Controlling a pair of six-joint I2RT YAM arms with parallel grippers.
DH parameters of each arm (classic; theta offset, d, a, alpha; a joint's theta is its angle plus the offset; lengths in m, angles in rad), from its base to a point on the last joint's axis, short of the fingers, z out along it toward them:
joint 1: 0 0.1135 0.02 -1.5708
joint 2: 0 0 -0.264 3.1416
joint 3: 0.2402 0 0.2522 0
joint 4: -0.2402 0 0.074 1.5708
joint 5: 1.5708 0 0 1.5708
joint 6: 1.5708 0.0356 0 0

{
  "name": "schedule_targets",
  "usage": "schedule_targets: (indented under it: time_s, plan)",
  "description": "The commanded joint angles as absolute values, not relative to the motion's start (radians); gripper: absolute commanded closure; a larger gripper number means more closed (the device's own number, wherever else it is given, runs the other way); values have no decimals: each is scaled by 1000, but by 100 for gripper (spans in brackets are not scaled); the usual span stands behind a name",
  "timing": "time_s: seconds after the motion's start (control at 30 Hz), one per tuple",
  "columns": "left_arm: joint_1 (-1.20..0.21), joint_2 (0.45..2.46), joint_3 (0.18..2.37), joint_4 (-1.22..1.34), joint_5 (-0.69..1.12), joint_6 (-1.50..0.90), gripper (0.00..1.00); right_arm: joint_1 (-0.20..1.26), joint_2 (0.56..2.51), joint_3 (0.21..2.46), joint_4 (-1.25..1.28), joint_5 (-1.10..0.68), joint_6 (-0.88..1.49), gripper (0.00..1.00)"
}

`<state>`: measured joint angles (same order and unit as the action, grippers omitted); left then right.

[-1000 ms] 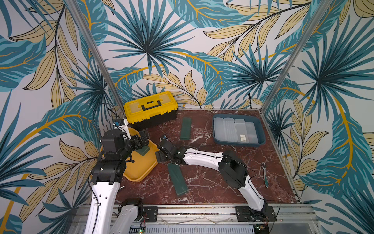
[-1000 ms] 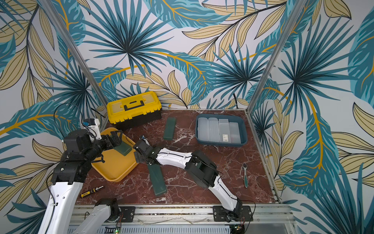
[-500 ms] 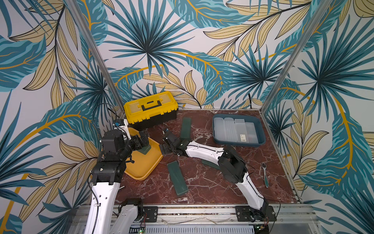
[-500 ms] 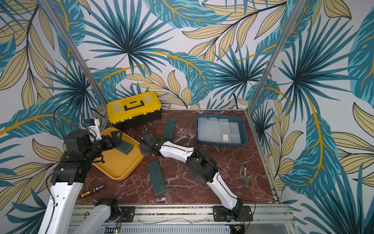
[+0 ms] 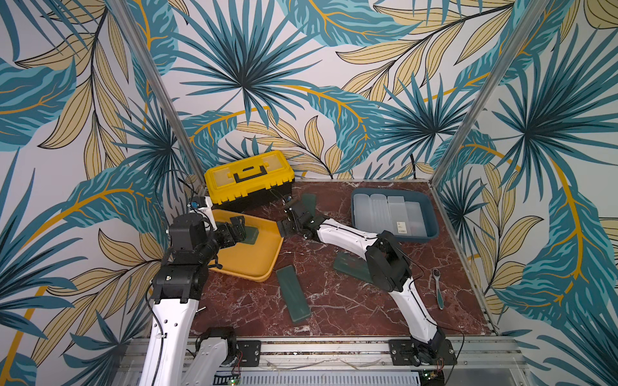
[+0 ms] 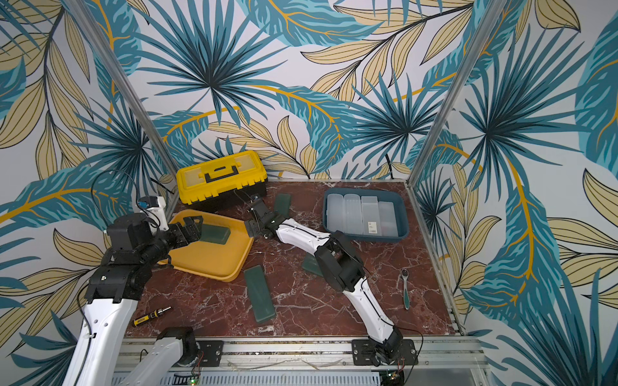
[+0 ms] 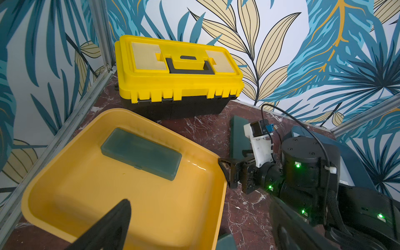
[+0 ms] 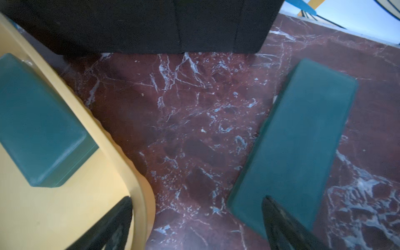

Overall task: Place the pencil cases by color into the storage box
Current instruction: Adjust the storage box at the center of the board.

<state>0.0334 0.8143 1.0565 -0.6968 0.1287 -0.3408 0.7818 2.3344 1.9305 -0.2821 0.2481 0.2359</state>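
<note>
Several frosted white pencil cases (image 5: 388, 212) lie side by side in the blue storage box (image 5: 431, 230). One dark green pencil case (image 7: 140, 152) lies in the yellow tray (image 5: 247, 264). Three more green cases lie on the table: one near the front (image 5: 293, 293), one partly under the right arm (image 5: 349, 265), and one at the back (image 8: 298, 140). My left gripper (image 5: 240, 227) hangs open over the tray, just short of its green case. Also open and empty, my right gripper (image 8: 195, 218) hovers between the tray rim and the back case.
A yellow-and-black toolbox (image 5: 249, 177) stands at the back left, close behind the tray and my right gripper. A ratchet wrench (image 5: 438, 287) lies at the right. A small screwdriver (image 6: 152, 314) lies at the front left. Patterned walls close in three sides.
My right gripper has moved back from the tray's front corner toward the toolbox, uncovering the green case under its arm. The left gripper has hardly moved.
</note>
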Motion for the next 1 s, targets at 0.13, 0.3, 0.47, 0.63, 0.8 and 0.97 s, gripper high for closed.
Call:
schedule_targets:
  time_s: [0.13,0.3,0.47,0.63,0.8,0.97]
  plan:
    - [31,825,1071,-709,120,-342,0,710,2332,1934,-263,257,220,7]
    - [31,828,1053,-714,129,-344,0,675,2232,1840,-178,201,243,7]
    - [25,834,1005,-728,148,-378,0,662,2097,1749,-151,155,270,7]
    - [-76,833,939,-733,73,-404,0,648,1950,1635,-141,132,310,7]
    - [-246,869,905,-731,-25,-454,0,630,1818,1510,-143,117,337,7]
    - [-391,904,871,-732,-89,-520,1,606,1699,1397,-167,129,361,7]
